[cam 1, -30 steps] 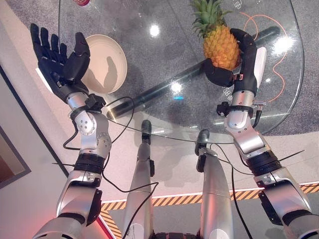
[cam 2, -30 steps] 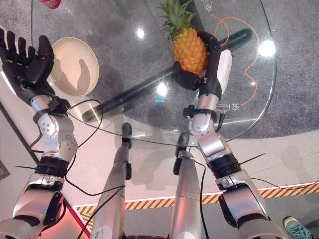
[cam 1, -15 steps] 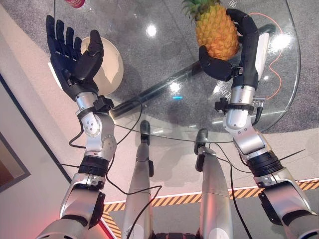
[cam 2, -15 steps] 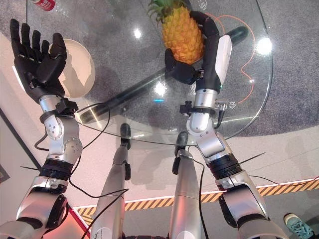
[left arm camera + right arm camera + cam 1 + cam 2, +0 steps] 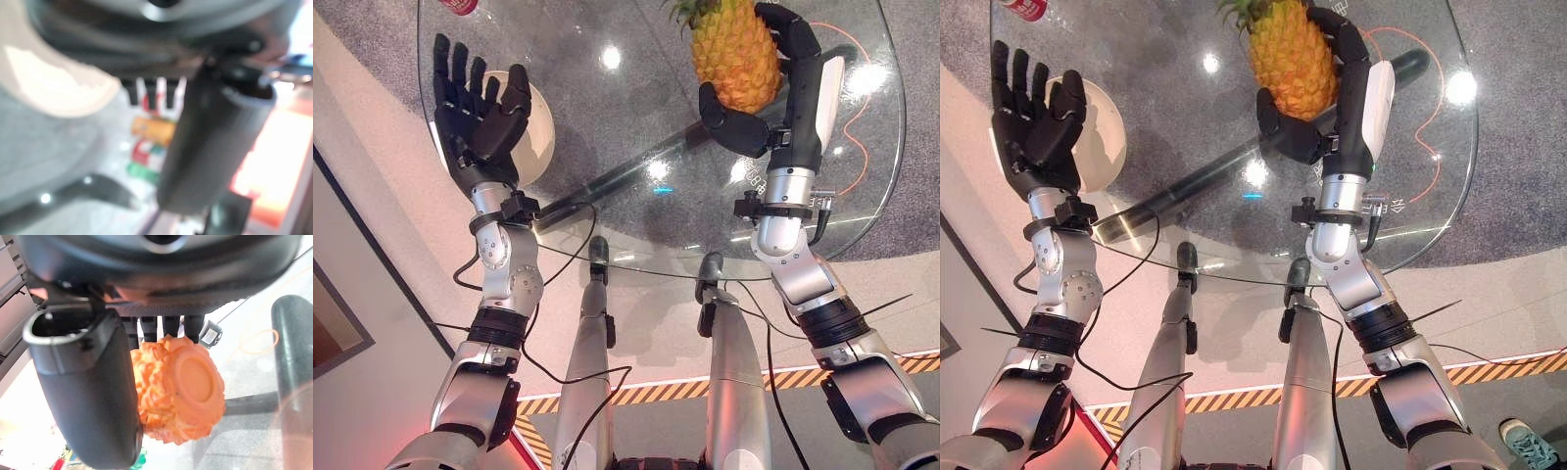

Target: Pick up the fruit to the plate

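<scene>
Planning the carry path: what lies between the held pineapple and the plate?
Bare glass table; nothing stands between pineapple and plate, seen in both eye views.

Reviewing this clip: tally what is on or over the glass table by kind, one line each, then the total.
Fruit: 1, the pineapple, held above the table by the right hand.
Plates: 1, the cream plate, partly behind the open left hand.
Cans: 1, a red can at the far edge of the glass table.
Other items: at least 3, colourful, past the left hand's fingers.
Total: at least 6
</scene>
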### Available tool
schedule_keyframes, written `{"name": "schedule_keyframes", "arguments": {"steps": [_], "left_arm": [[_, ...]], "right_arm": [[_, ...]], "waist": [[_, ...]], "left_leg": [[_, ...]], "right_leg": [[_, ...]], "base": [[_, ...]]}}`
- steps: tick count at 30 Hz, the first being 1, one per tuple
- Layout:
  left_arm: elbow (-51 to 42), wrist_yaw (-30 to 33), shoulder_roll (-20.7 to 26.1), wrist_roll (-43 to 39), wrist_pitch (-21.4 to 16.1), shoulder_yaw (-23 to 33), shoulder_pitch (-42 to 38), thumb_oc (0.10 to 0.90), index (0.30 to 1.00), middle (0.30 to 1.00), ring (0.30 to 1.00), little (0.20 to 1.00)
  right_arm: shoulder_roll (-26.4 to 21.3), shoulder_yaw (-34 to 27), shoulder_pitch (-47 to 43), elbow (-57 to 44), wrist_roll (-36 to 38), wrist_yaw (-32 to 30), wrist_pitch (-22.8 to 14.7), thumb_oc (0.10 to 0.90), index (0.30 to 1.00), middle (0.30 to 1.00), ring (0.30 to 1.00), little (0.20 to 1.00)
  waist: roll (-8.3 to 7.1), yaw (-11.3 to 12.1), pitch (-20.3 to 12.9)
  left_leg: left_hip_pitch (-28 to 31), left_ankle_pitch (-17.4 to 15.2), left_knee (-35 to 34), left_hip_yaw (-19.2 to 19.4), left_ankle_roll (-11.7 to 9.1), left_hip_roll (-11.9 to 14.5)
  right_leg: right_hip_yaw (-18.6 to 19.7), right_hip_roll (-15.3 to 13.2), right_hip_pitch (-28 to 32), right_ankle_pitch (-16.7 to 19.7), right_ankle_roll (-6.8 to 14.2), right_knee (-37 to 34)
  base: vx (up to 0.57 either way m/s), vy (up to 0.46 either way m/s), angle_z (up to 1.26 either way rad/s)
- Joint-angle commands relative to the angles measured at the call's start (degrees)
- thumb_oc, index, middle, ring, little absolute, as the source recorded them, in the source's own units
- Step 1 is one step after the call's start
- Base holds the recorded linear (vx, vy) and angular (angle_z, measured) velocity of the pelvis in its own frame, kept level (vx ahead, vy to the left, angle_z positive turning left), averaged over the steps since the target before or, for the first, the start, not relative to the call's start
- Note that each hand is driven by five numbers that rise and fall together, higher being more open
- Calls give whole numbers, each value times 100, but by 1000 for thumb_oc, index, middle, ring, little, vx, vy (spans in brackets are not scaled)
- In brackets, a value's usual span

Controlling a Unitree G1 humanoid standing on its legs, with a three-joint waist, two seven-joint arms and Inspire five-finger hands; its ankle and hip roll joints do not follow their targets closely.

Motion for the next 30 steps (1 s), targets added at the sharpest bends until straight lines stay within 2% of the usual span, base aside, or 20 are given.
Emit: {"name": "schedule_keyframes", "arguments": {"steps": [1,10,14,30], "left_arm": [[-688,-545,137,-529,6,73,-318,800,900,900,900,900],[-525,-892,54,-1548,549,-101,-499,800,900,900,900,900],[-526,-826,32,-1596,750,-220,-709,800,900,900,900,900],[-477,-879,-100,-2056,1104,-414,-1004,800,900,900,900,900]], "right_arm": [[-152,-276,-609,-1268,-275,22,-1030,100,300,300,300,200],[-255,-94,-826,-1322,-180,138,-1085,100,300,300,300,200],[-303,-5,-981,-1360,-104,224,-1048,100,300,300,300,200],[-263,327,-1240,-1517,182,712,-987,100,300,300,300,200]], "waist": [[-145,-45,-87],[-143,-83,-87],[-149,-98,-87],[-151,-114,-87]], "left_leg": [[108,-698,654,249,368,-454],[98,-686,687,273,374,-468],[98,-667,657,283,378,-467],[97,-620,591,306,371,-478]], "right_leg": [[-175,437,753,977,90,-1588],[-182,419,751,1004,119,-1606],[-190,399,762,1028,126,-1664],[-200,364,783,1081,140,-1780]], "base": [[0,0,0],[0,0,0],[0,0,0],[0,0,0]]}}
